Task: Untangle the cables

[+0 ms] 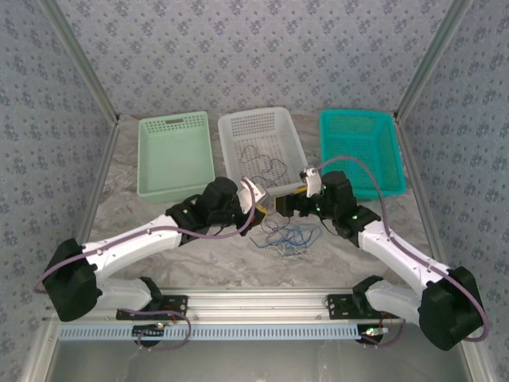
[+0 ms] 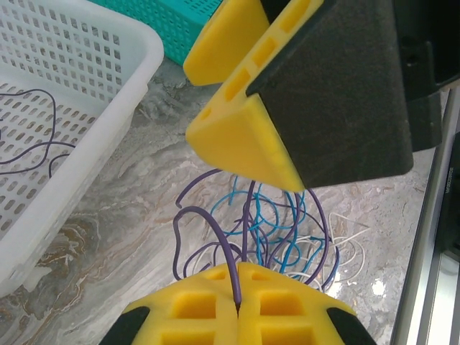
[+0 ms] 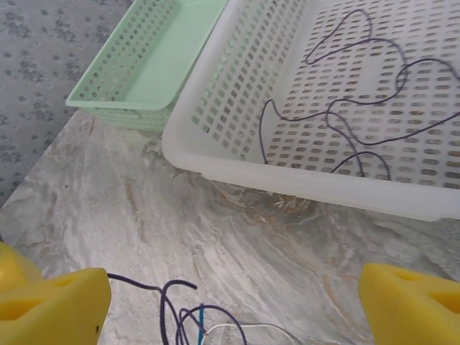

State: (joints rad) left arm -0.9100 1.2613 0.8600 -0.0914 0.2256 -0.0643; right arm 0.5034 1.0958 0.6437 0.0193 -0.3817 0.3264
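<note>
Shut tight, the left gripper (image 2: 238, 286) was found with its yellow pads (image 2: 194, 302) pinched on a single purple cable (image 2: 224, 241) that rose from the loose tangle of cables (image 2: 287, 237) beneath. Facing it, the right gripper (image 3: 233, 302) was held wide, with nothing gripped between its fingers (image 3: 50, 302), and was poised just above the same heap. Purple, blue and white strands were seen curled over one another on the marbled counter (image 3: 215, 237), just near of the white basket (image 3: 215, 154), in which a few dark cables (image 3: 345, 108) were already laid apart. A green basket (image 3: 129, 79) was set to the left and a teal basket (image 1: 374, 159) to the right. The strands were judged light, limp and springy, likely to slip and to drag neighbours along. A hold would best be taken on one colour, at an exposed loop at the heap's edge, clear of crossings.
</note>
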